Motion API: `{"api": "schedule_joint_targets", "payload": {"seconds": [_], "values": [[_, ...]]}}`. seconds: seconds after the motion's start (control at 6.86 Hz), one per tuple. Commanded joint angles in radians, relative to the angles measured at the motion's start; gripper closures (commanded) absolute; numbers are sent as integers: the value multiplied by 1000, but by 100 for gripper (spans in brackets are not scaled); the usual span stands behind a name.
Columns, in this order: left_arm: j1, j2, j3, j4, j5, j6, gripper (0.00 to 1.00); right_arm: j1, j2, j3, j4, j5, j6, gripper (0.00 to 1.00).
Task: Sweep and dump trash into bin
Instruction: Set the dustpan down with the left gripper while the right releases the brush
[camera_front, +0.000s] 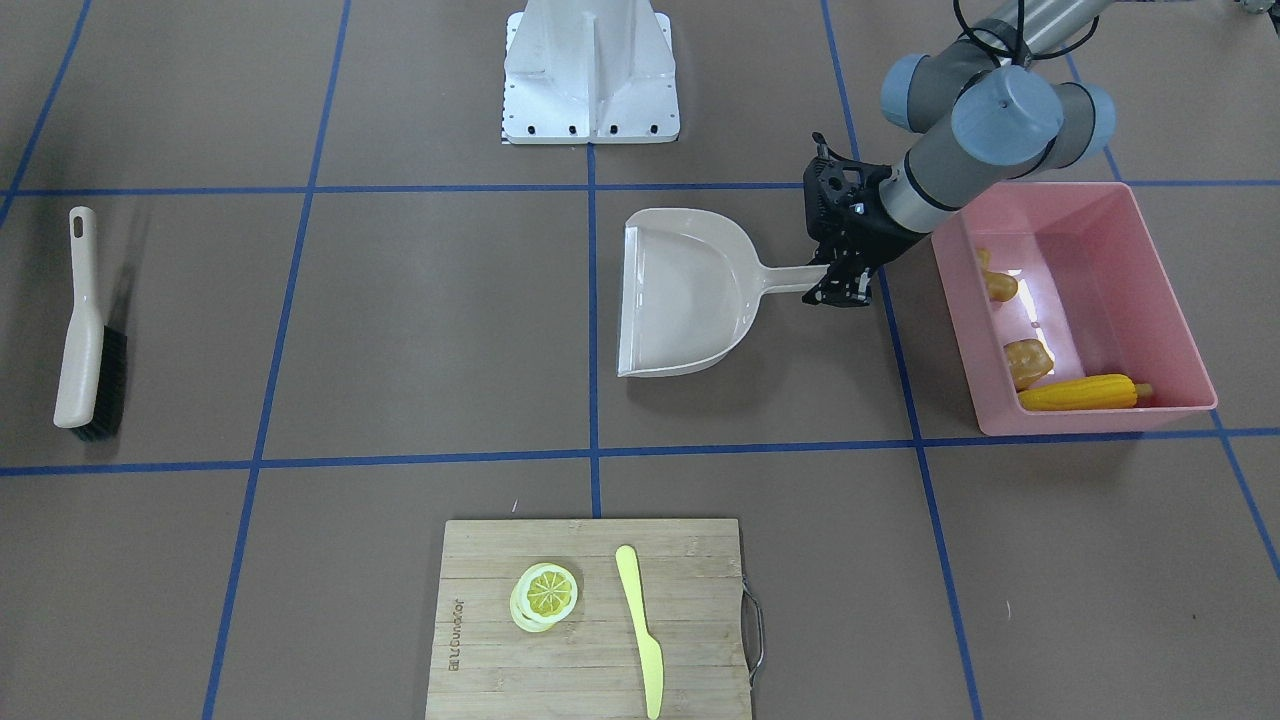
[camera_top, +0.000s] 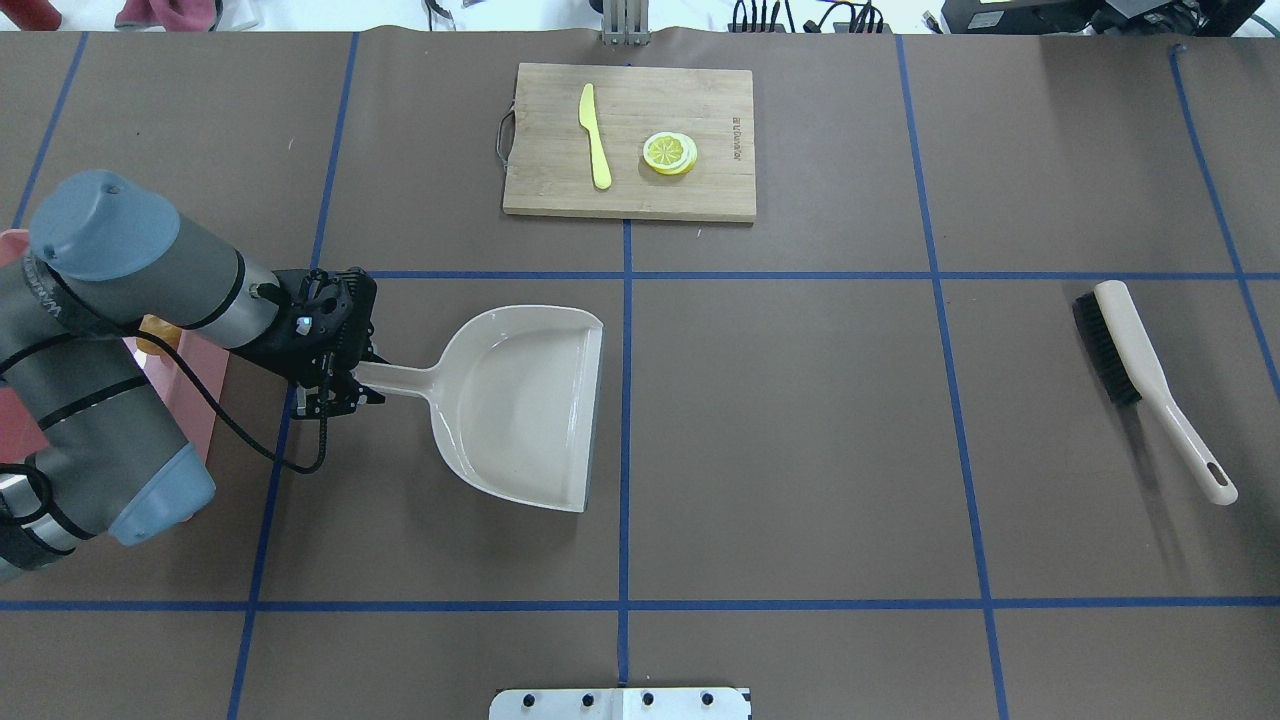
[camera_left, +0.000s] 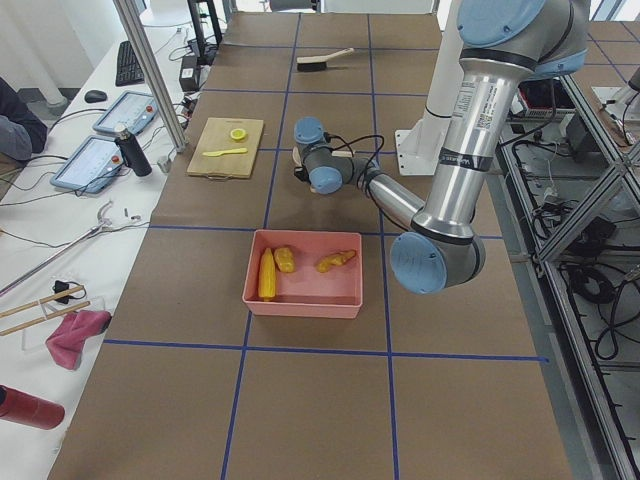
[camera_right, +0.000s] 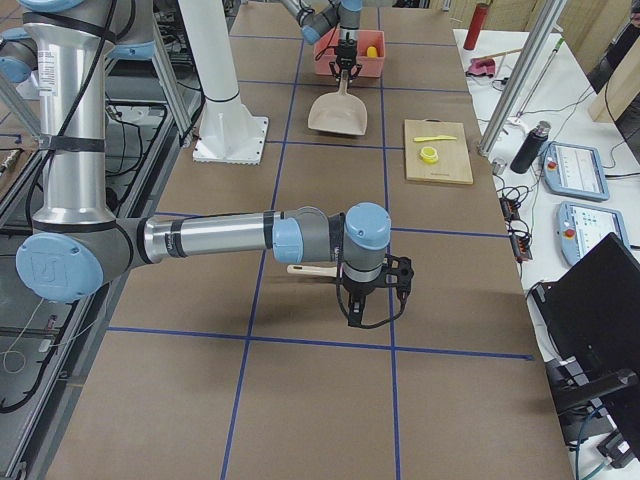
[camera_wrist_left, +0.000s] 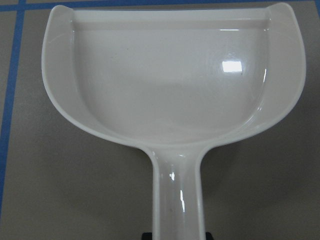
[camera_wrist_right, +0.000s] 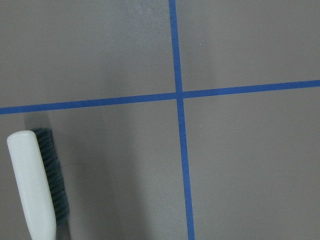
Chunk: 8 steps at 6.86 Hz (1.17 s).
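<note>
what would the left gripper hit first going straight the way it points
Likely the table: the left gripper points down over it, the dustpan handle held between its fingers.

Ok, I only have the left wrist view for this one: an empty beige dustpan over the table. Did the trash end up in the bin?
Observer: Yes. The corn cob, ginger root and potato all lie inside the pink bin.
Operator: Where is the brush?
Observer: The brush lies flat on the table, in no gripper, far across from the dustpan and on the opposite side from the bin.
Operator: Anything else out there?
Observer: Lemon slices and a plastic knife lie on a cutting board at the operators' edge.
</note>
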Motion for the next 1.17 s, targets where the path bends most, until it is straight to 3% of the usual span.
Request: {"api": "schedule_joint_targets", "payload": {"seconds": [0.0, 0.29, 0.58, 0.73, 1.02], "values": [[9, -18, 20, -26, 0, -3, 66, 0, -2, 1, 0, -1, 1, 0], [12, -32, 28, -27, -2, -4, 37, 0, -2, 5, 0, -1, 2, 0], [12, -32, 24, -29, -3, -4, 21, 0, -2, 4, 0, -1, 1, 0], [4, -32, 13, -52, -6, -13, 2, 0, -3, 4, 0, -1, -1, 0], [-66, -13, -41, -51, -2, -68, 1, 0, -3, 5, 0, -1, 1, 0]]}}
